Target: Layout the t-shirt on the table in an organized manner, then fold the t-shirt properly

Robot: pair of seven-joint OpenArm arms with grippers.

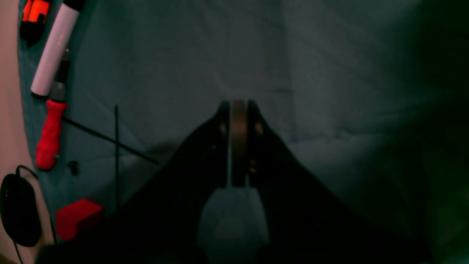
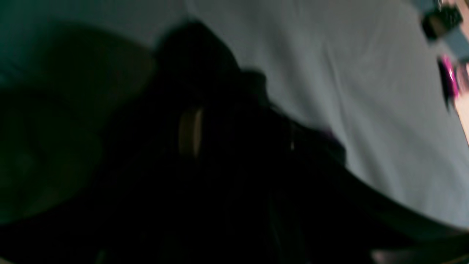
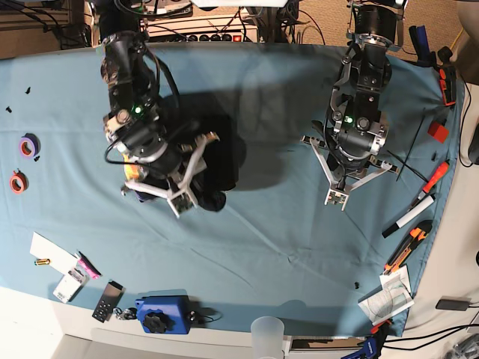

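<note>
Left wrist view: left gripper (image 1: 238,110) fingers pressed together over bare light blue cloth table (image 1: 176,55); red-handled tools near its edge. Right wrist view, blurred: right gripper (image 2: 190,132) part open above the bunched black fabric t-shirt (image 2: 227,165). Base view: t-shirt (image 3: 213,176) crumpled left of centre; open cloth all round.

- Two black arms are seen, each marked by a small green light.
- White angular jaws are fitted.
- Black cables are looped alongside the housings.
</note>
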